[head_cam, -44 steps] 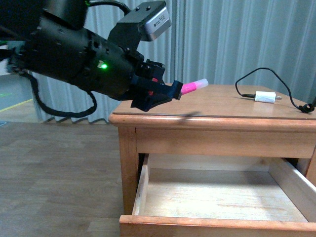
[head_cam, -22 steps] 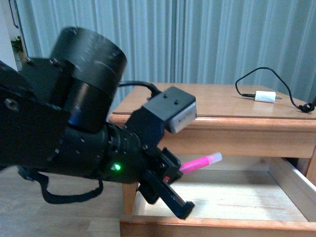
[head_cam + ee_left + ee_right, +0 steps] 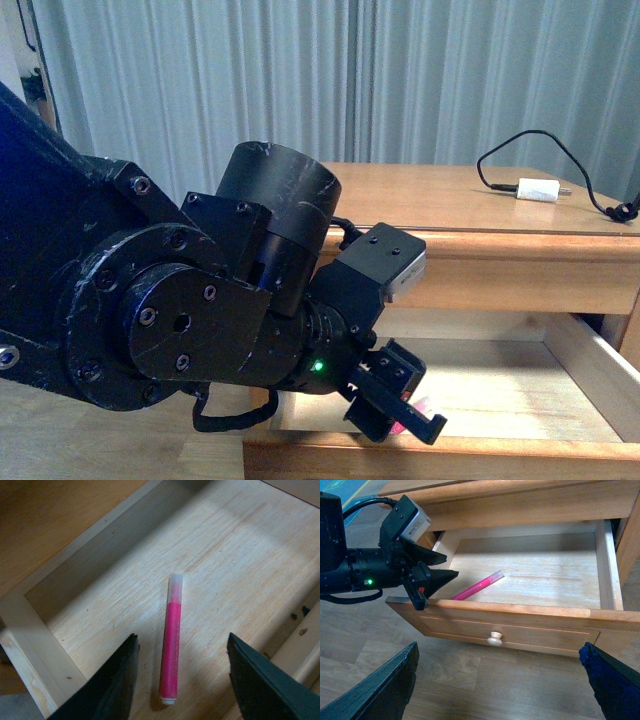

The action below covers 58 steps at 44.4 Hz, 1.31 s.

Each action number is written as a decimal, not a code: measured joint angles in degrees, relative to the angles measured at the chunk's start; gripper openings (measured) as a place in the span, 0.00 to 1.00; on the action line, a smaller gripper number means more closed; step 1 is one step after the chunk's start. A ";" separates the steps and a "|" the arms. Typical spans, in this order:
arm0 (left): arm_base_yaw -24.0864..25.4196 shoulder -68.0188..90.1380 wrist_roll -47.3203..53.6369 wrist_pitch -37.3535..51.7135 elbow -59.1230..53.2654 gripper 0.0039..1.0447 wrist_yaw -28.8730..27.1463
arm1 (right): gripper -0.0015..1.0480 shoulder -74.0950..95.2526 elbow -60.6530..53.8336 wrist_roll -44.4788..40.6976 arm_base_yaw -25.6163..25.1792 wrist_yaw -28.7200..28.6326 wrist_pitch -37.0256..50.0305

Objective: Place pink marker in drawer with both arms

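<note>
The pink marker (image 3: 171,641) lies flat on the pale wood floor of the open top drawer (image 3: 600,570), near its left front corner; it also shows in the right wrist view (image 3: 477,586). In the front view only a speck of pink (image 3: 415,405) shows behind the left gripper (image 3: 400,400). My left gripper (image 3: 181,680) is open, jaws wide apart on either side of the marker and above it, not touching. My right gripper (image 3: 500,685) is open and empty, back from the drawer front, above the floor and in front of the round knob (image 3: 494,639).
A white charger plug (image 3: 538,190) with black cable (image 3: 570,160) lies on the cabinet top (image 3: 440,200). The left arm's bulky body (image 3: 150,310) fills the left of the front view. Pale curtains (image 3: 400,80) hang behind; wooden floor (image 3: 470,680) lies below the drawer.
The left arm came down from above the cabinet top into the drawer and let go of the marker. The marker now lies on the drawer floor and the jaws stand open.
</note>
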 joint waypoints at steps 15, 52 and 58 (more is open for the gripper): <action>2.47 -12.57 -5.68 2.45 -7.02 0.96 -8.66 | 0.92 0.00 0.00 0.00 0.00 0.00 0.00; 21.16 -84.85 -22.64 -22.53 -38.38 0.94 -12.87 | 0.92 0.00 0.00 0.00 0.00 0.00 0.00; 21.11 -85.48 -23.39 -22.40 -38.62 0.94 -13.14 | 0.92 0.00 0.00 0.00 0.00 0.00 0.00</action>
